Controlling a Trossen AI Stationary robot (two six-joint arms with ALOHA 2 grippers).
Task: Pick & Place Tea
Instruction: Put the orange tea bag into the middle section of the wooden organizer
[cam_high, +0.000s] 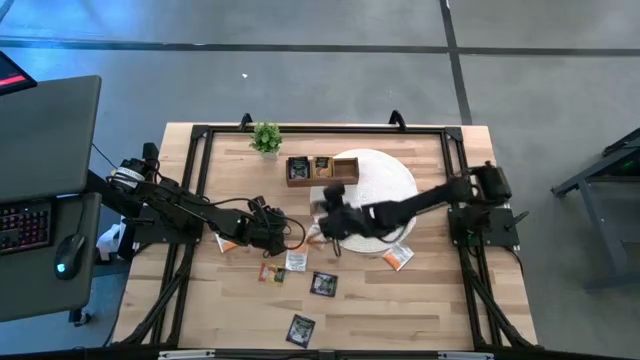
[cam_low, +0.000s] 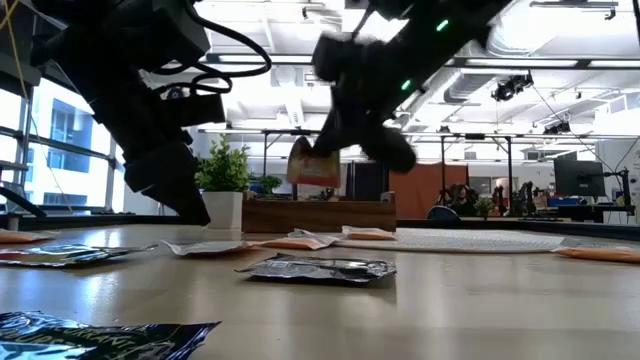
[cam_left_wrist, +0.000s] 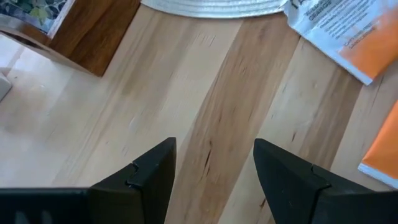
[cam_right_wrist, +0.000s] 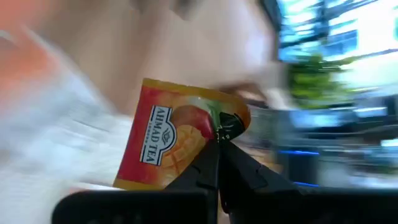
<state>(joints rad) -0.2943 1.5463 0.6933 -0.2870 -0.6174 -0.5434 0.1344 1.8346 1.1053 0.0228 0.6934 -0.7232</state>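
Above table, sachet (cam_right_wrist: 180, 137) upright in right tool (cam_right_wrist: 217, 146)

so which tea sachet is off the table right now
The red-and-yellow mango sachet, pinched by a corner in the right gripper and hanging above the table; every other sachet lies flat or stands in the wooden box.

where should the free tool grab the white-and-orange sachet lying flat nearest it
Judging from its pose, take the flat white-and-orange paper sachet by its near edge, from straight above. It lies flat on the wooden table, so only an edge gives purchase. The open left tool hovers just short of it.
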